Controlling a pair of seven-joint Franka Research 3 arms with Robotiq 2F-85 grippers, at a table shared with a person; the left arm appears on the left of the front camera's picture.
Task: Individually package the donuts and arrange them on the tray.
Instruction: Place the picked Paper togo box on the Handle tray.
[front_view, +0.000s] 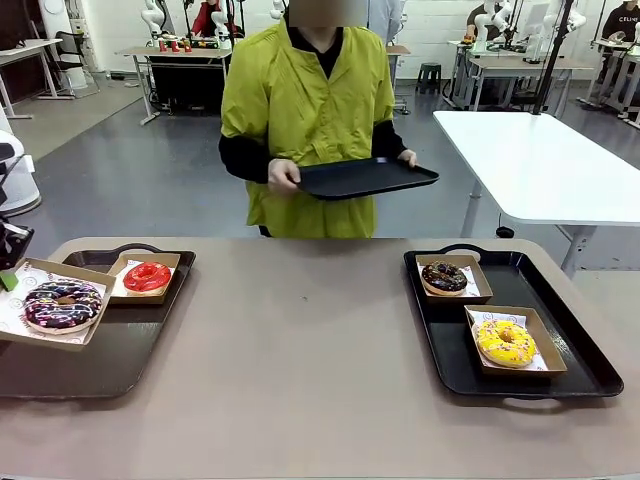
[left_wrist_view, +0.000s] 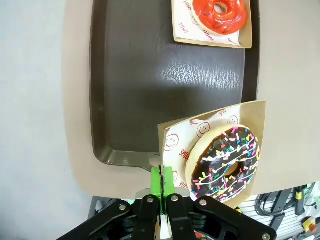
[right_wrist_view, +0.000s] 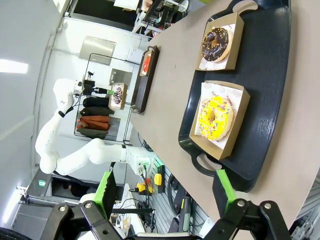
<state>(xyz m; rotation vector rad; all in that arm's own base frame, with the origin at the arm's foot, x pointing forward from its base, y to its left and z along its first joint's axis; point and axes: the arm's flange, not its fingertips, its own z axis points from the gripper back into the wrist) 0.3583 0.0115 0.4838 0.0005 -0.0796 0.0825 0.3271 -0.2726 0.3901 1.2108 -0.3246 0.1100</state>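
My left gripper is shut on the edge of a cardboard box that carries the dark purple sprinkled donut. In the front view that donut and box hang over the left end of the left tray, with the gripper at the picture's edge. The red donut lies in its own box at that tray's far end. On the right tray sit the boxed chocolate donut and the boxed yellow donut. My right gripper hovers open beyond that tray's end, away from the yellow donut.
Across the table a person in a yellow-green top holds a third black tray level in both hands. The tabletop between the two trays is bare. A white table stands behind on the right.
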